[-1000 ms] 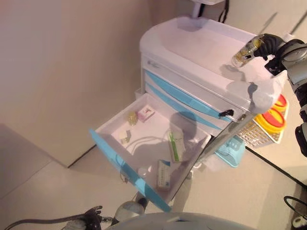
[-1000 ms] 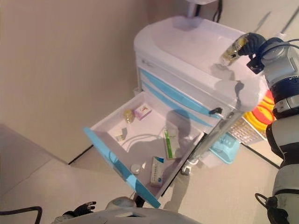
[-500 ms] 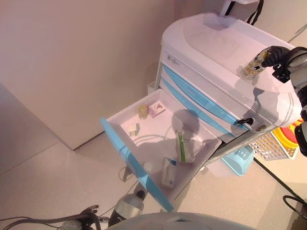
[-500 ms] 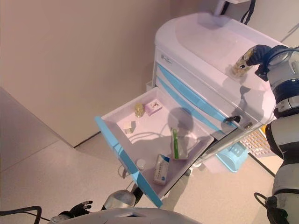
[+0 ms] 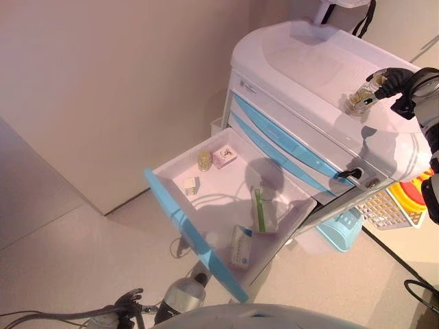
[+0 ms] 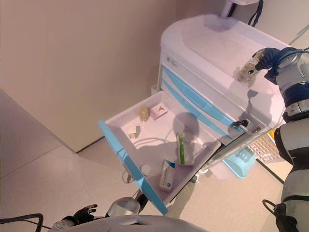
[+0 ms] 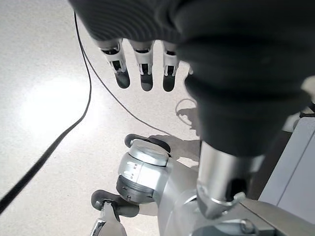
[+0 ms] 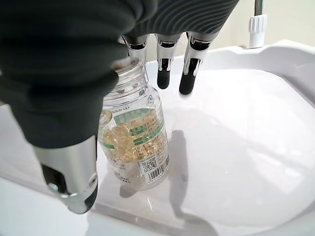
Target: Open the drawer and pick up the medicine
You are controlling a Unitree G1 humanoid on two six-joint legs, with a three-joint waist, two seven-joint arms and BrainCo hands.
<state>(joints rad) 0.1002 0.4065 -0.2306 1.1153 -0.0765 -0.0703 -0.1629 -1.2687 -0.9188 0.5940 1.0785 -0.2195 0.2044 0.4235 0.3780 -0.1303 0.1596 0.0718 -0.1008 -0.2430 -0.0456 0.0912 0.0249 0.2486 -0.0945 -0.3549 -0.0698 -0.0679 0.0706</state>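
A clear medicine bottle (image 5: 358, 100) full of yellow capsules stands upright on the white cart top (image 5: 309, 62), near its right edge. My right hand (image 5: 392, 78) is just to the right of it. In the right wrist view the bottle (image 8: 135, 142) sits between straight fingers (image 8: 165, 73) and the thumb (image 8: 69, 182), which do not clasp it. The bottom drawer (image 5: 185, 219), with a light blue front, is pulled out. It holds a small bottle (image 5: 204, 160), a pink box (image 5: 224, 156), a green-white box (image 5: 260, 209) and a blue-white box (image 5: 240, 248). My left hand (image 5: 127, 301) hangs open low over the floor.
The closed blue-fronted drawers (image 5: 288, 144) are above the open one. A wire basket (image 5: 394, 205) with yellow and red containers hangs on the cart's right side, with a light blue bin (image 5: 339, 229) below it. A wall stands to the left of the cart.
The right hand lowered the bottle onto the cart top, then straightened its fingers off it. The camera shifted between the earliest frames and now. The left hand stayed low.
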